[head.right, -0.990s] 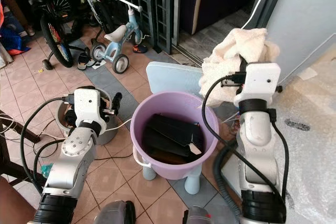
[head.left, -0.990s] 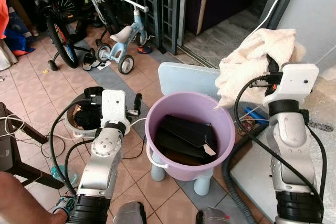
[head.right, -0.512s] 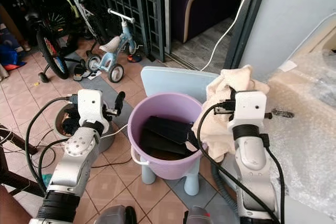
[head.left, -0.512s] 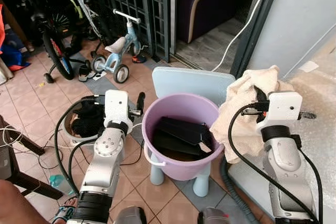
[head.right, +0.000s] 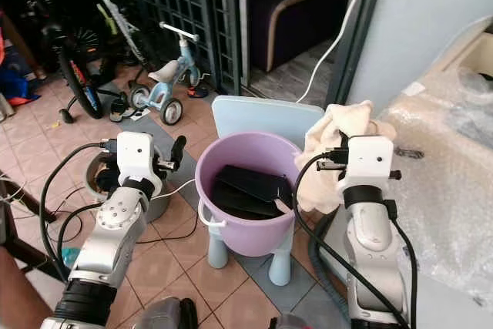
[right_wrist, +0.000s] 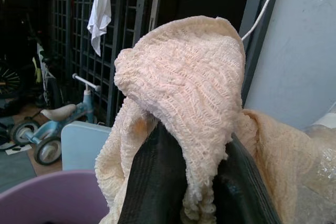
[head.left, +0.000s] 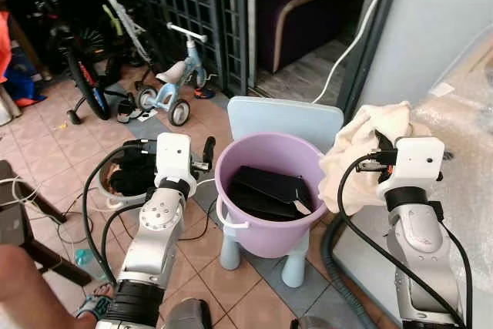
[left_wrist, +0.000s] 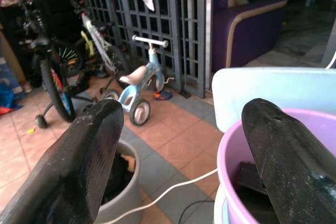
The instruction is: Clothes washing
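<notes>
While the right gripper (right_wrist: pixel 184 182) pinches a cream knitted cloth (head.left: pixel 362 152) between its black fingers, the fabric hangs bunched just to the right of the purple bucket (head.left: pixel 269 229), beside its rim. Dark clothing (head.left: pixel 266 190) lies inside that bucket, which stands on a pale blue child's chair (head.left: pixel 285 121). To the bucket's left, the left gripper (left_wrist: pixel 178 145) hovers with its jaws spread wide and nothing between them, above a grey tub (head.left: pixel 115 190). A small blue tricycle (head.left: pixel 173 86) stands near the metal grille (head.left: pixel 200 5) behind.
</notes>
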Available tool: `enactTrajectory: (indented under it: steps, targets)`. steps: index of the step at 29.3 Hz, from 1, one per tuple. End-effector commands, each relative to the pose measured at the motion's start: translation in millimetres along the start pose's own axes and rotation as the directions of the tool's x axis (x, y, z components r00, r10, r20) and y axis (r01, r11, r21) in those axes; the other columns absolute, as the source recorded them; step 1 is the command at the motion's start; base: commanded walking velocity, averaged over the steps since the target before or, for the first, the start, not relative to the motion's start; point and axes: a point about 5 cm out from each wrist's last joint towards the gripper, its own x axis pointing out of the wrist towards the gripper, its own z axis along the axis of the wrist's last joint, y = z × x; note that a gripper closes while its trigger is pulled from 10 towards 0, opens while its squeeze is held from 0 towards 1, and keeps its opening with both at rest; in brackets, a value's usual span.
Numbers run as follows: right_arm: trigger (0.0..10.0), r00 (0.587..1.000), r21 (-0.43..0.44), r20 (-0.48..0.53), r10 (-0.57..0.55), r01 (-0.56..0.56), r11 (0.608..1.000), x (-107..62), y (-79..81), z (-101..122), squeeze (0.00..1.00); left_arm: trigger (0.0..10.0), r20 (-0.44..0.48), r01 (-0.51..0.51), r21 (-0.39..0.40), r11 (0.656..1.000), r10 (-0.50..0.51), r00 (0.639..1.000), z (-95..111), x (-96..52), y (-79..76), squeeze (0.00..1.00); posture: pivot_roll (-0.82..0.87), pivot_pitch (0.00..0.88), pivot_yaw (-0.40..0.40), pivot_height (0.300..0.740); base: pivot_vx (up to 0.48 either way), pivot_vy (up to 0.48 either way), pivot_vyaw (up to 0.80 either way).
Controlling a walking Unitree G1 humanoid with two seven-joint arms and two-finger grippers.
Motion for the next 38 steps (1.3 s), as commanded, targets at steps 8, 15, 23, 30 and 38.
enactTrajectory:
  steps: [8,15,23,30,38]
  targets:
    - [10.0,1.0,0.011,0.009,-0.006,0.005,1.0,3.0,-0.5,6.6,0.0,10.0,0.039,0.036,-0.017,0.999,-0.035,0.999,11.2,4.2,-1.6,0.0,-0.12,0.021,0.065,0.74,0.0,0.0,-0.3]
    - [10.0,1.0,-0.001,0.026,-0.011,0.011,1.0,6.1,-1.4,10.9,0.0,10.0,0.043,0.044,-0.023,0.999,-0.043,0.998,11.9,4.9,0.5,0.0,-0.12,0.031,0.067,0.74,0.0,0.0,-0.8]
    - [10.0,0.999,-0.003,0.033,-0.005,0.005,1.0,8.9,0.9,12.6,0.0,10.0,0.043,0.064,-0.038,0.997,-0.063,0.997,12.3,4.5,0.1,0.0,-0.12,0.034,0.069,0.74,0.0,0.0,-0.8]
    - [10.0,1.0,-0.002,0.03,0.005,-0.005,1.0,7.0,4.9,11.5,0.0,10.0,0.028,0.086,-0.055,0.995,-0.085,0.996,8.4,-0.1,-2.7,0.0,-0.12,0.034,0.069,0.74,0.0,0.0,-0.8]
    - [10.0,1.0,0.008,0.017,0.015,-0.015,1.0,3.2,7.1,7.4,0.0,10.0,0.049,0.111,-0.074,0.991,-0.108,0.993,13.7,2.0,-3.6,0.0,-0.13,0.038,0.082,0.74,0.0,0.0,-0.8]
